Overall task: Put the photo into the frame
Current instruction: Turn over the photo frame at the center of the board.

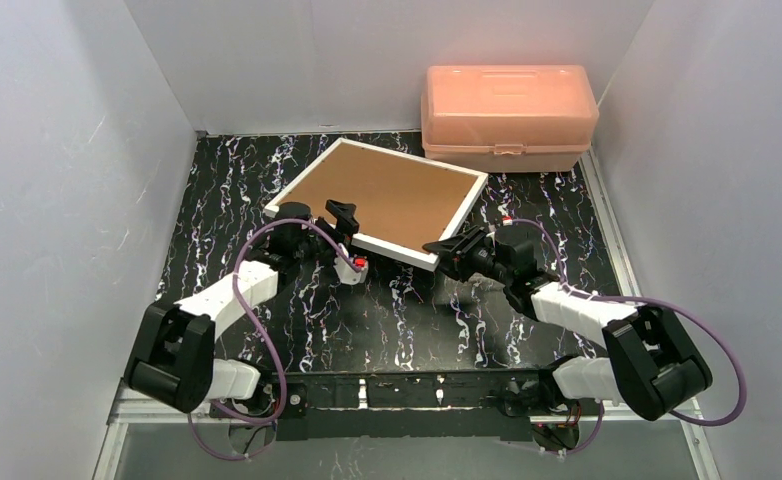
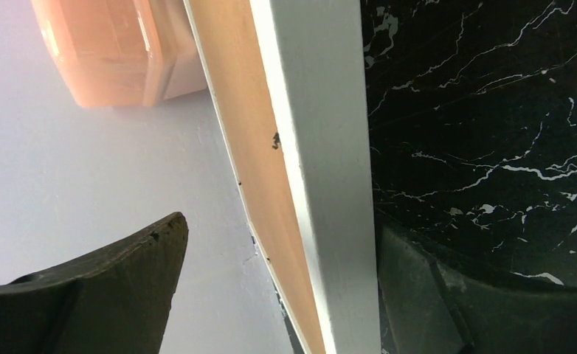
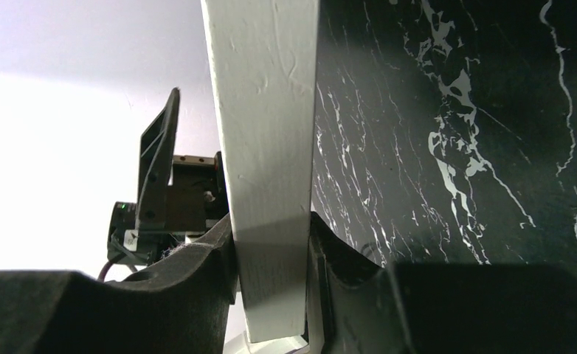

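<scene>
Fingers of the left gripper (image 1: 348, 240) spread wide astride the near edge of one white frame (image 1: 387, 200), brown board up, over the veined black table (image 1: 397, 310); the right gripper (image 1: 437, 248) pinches its corner. Left wrist: two dark pads (image 2: 123, 273) flank the matte rail. Right wrist: both fingers (image 3: 197, 273) clamp it.

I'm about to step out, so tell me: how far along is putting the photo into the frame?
Done, apparently: the frame is held tilted above the table, back up, with its brown board seated. No loose photo shows, so it may be inside, unconfirmed. In hand: the right claw clamps the frame's near corner; the left claw stands open around its near edge. Remaining: release and confirm.
</scene>
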Available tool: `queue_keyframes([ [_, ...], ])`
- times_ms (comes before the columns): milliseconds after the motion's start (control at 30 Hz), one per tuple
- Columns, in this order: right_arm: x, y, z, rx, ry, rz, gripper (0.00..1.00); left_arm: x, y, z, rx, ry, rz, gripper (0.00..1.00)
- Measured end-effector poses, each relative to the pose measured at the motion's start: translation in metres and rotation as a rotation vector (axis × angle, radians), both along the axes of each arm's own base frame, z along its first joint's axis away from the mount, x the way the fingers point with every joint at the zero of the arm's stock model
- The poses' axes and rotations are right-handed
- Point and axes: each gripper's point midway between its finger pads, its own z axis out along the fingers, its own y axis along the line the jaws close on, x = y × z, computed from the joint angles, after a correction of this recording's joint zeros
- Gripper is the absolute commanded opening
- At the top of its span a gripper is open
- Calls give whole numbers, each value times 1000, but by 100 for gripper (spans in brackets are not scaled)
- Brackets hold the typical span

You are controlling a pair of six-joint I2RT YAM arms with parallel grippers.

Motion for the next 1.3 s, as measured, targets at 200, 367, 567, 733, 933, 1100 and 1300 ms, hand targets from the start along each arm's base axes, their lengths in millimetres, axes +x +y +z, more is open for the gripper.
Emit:
queue_keyframes([
  [200, -3, 2, 8, 16, -7, -5, 14, 8, 0, -10, 33, -4, 4, 61],
  [367, -3, 2, 13, 36, 6, -21, 16, 10, 2, -9, 49, -23, 3, 40],
  [567, -8, 6, 15, 61, 43, -12, 44, 10, 6, 2, 33, -34, 31, 12],
  [733, -19, 16, 20, -42, -3, 127, 73, -1, 15, 22, 26, -54, 44, 9],
  [933, -8, 18, 51, -370, -202, 367, 91, -13, 29, 54, 18, -76, 81, 10],
  [1100, -7, -3, 94, -647, -449, 558, 96, -30, 24, 57, -17, 17, 59, 10],
  [1300, -16, -1, 172, -876, -964, 691, 99, -48, 19, 64, 4, 88, 4, 11],
])
